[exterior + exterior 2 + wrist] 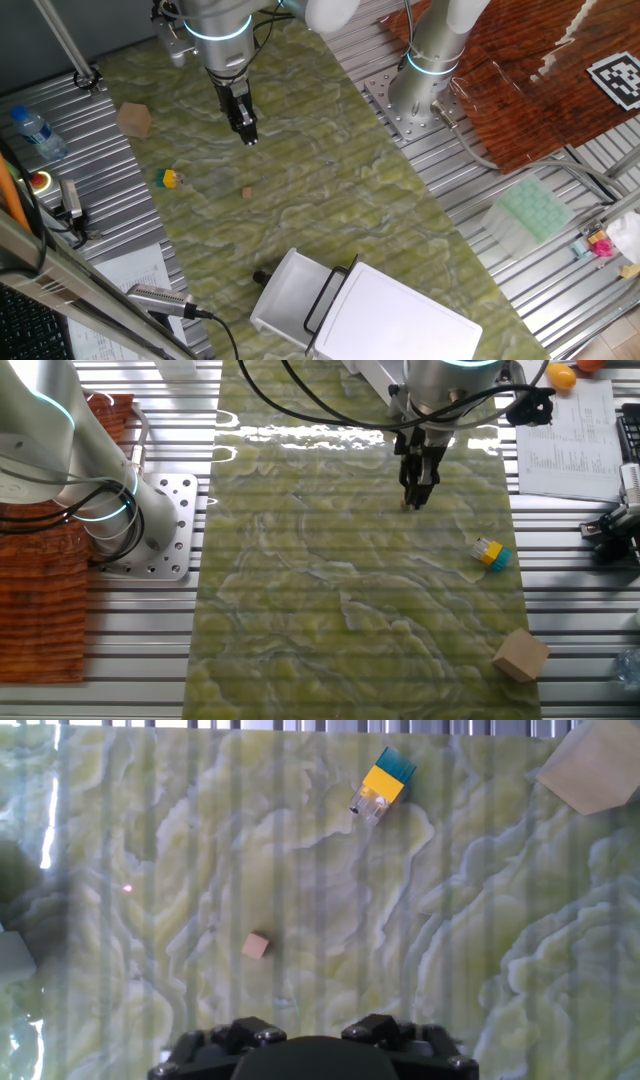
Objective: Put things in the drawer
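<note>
The tiny tan-brown cube (247,192) lies alone on the green marbled mat (330,170), a little left of centre in one fixed view; in the hand view the same cube (256,946) sits left of centre, a pale pinkish-tan block with clean square edges and a lighter top face, casting a small shadow; it touches nothing. The small black stubby piece (261,276) rests low in the fixed view, just beside the left corner of the drawer (285,300); it is dark and short, and too small for its shape to be made out. The drawer stands pulled out of the flat-topped white box unit (400,315) at the bottom of the frame, a white tray with a black wire loop handle (325,295) arching over its inner end; its floor looks bare white.

The gripper (247,128) hangs above the mat in the upper left of that view, well apart from the cube and the drawer; in the other fixed view it (415,488) points down near the top centre; its fingers look close together with nothing between them, but whether they meet I cannot tell.

Elsewhere on the mat lie a small yellow and blue block (380,786) and a larger tan wooden cube (134,119), both toward the left side in the fixed view.
</note>
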### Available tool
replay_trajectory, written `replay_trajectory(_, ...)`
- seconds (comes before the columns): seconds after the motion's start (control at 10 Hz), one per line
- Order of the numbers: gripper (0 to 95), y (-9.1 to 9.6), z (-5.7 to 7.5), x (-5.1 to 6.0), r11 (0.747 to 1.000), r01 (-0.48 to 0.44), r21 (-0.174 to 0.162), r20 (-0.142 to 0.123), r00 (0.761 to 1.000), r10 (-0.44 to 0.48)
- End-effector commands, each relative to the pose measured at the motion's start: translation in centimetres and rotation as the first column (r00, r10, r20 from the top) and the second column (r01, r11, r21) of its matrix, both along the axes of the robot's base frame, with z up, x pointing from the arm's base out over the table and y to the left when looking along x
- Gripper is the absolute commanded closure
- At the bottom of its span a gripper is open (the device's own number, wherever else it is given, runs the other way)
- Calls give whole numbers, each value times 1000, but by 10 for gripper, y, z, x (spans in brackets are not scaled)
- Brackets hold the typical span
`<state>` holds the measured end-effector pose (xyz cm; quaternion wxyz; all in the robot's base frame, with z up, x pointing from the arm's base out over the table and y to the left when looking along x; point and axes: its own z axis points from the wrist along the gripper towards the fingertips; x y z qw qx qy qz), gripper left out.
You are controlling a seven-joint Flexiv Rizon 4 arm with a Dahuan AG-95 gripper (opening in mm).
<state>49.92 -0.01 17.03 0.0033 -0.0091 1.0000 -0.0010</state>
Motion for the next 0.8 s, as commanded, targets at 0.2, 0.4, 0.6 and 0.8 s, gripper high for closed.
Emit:
replay_trajectory(0.2, 950, 0, 0, 1, 1000, -1, 0, -2, 1000, 1)
replay_trajectory(0.4, 950, 1, -1, 1, 1000, -2, -3, -5, 1000, 2)
replay_trajectory(0.6, 950, 4, -2, 2, 1000, 3, -3, -5, 1000, -3)
replay_trajectory(0.8, 950, 9, -5, 3, 999, -43, -1, -4, 999, 43)
